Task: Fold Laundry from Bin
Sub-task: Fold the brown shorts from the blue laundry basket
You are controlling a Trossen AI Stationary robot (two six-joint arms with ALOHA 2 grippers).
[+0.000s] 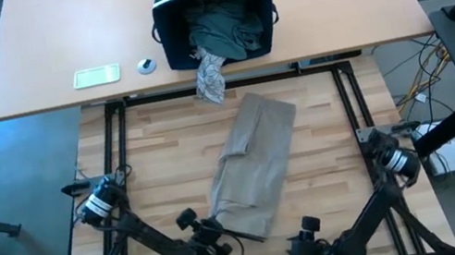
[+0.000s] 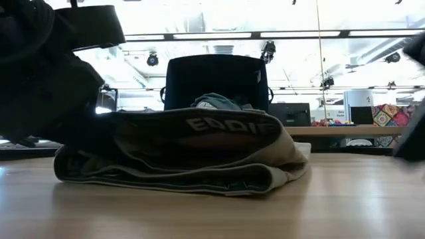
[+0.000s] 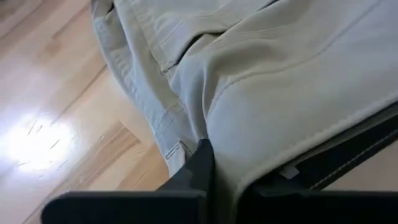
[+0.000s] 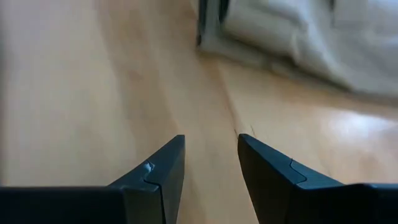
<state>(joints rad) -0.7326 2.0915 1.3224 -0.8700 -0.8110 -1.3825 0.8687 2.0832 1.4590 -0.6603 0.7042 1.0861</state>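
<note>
A tan garment (image 1: 253,165) lies folded lengthwise on the wooden table (image 1: 149,160), running from the far middle toward the near edge. Its dark inner waistband (image 2: 219,126) faces the near side. My left gripper (image 1: 216,239) is shut on its near end. My right gripper (image 4: 211,162) hovers open over bare wood near the table's front edge, to the right of the garment (image 4: 298,37). The bin (image 1: 211,8), navy with white stripes, lies tipped on the far desk with teal-green laundry (image 1: 225,34) inside. A grey-white patterned piece (image 1: 211,79) spills over the desk's edge. My left gripper pinches the tan garment at its near end, on the folded edge beside the waistband (image 3: 214,134). The cloth rides over one finger and hides it, and only the other finger (image 3: 200,165) shows. The fingers slant down from the near left. The garment lies on the table.
A pale green flat object (image 1: 96,75) and a small round one (image 1: 146,65) lie on the far desk, left of the bin. Bare wood lies on both sides of the tan garment. The table's metal frame rails (image 1: 110,129) run along its left and right sides.
</note>
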